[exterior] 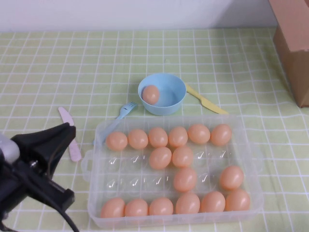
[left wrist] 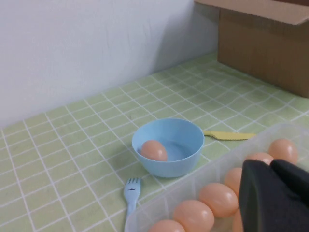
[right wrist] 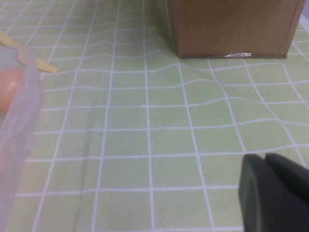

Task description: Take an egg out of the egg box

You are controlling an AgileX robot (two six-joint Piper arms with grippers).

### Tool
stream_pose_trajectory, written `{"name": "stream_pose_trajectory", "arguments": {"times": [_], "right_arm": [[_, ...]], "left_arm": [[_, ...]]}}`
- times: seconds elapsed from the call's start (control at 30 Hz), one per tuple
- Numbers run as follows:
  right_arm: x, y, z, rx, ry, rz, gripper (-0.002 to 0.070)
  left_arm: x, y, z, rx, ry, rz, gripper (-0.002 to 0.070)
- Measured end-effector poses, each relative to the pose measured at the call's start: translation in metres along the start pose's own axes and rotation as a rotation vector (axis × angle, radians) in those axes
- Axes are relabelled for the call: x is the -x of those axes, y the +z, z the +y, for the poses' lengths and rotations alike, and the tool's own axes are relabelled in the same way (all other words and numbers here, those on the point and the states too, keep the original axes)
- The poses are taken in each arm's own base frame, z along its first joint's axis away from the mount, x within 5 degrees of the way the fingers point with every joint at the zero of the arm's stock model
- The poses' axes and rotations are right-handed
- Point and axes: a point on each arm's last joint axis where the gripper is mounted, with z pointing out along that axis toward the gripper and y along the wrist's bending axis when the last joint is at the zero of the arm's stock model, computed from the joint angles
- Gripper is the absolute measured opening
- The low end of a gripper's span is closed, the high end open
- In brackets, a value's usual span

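We see the left end effector at the near left of the worktop, raised above the cloth, its black fingers pressed together and clenched on nothing. Its tip points toward the left short side of the egg box, which lies just beside it to the right. From the left wrist camera the closed fingers stand in front of the box, with the back row of eggs beyond them.

The right end effector appears only in its own wrist camera, low over bare cloth to the right of the egg box; its two dark fingers lie together, closed and empty. In that view the box's clear wall occupies one edge, well apart from the fingers.

The egg box sits flat on the near middle of the worktop, open side up, with its long axis running left to right, parallel to the worktop's near edge. We count sixteen eggs in its cups, and several cups in the left middle are bare.

Behind the box stands a light-blue bowl holding one egg. A blue fork lies between bowl and box, a yellow knife to the bowl's right, a pink knife to the left of the box, and a cardboard box at the far right.
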Motion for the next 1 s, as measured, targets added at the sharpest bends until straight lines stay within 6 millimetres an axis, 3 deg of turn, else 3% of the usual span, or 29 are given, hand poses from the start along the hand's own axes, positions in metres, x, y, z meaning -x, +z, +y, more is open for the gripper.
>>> {"name": "stream_pose_trajectory", "arguments": {"times": [0.27,0.43,0.67,0.9,1.0], "right_arm": [[0.0,0.0,0.0,0.0,0.0,0.0,-0.0017],[0.0,0.0,0.0,0.0,0.0,0.0,-0.0017],[0.0,0.0,0.0,0.0,0.0,0.0,-0.0017],[0.0,0.0,0.0,0.0,0.0,0.0,-0.0017],[0.0,0.0,0.0,0.0,0.0,0.0,-0.0017]], "left_arm": [[0.001,-0.026,0.015,0.123,-0.014,-0.016,-0.0002],[-0.015,-0.045,0.02,0.212,-0.02,-0.027,-0.0002],[-0.068,-0.08,0.022,0.445,-0.04,-0.102,-0.0002],[-0.12,-0.084,0.021,0.565,-0.088,0.024,-0.0003],[-0.129,-0.083,0.021,0.564,-0.075,0.101,-0.0003]]}}
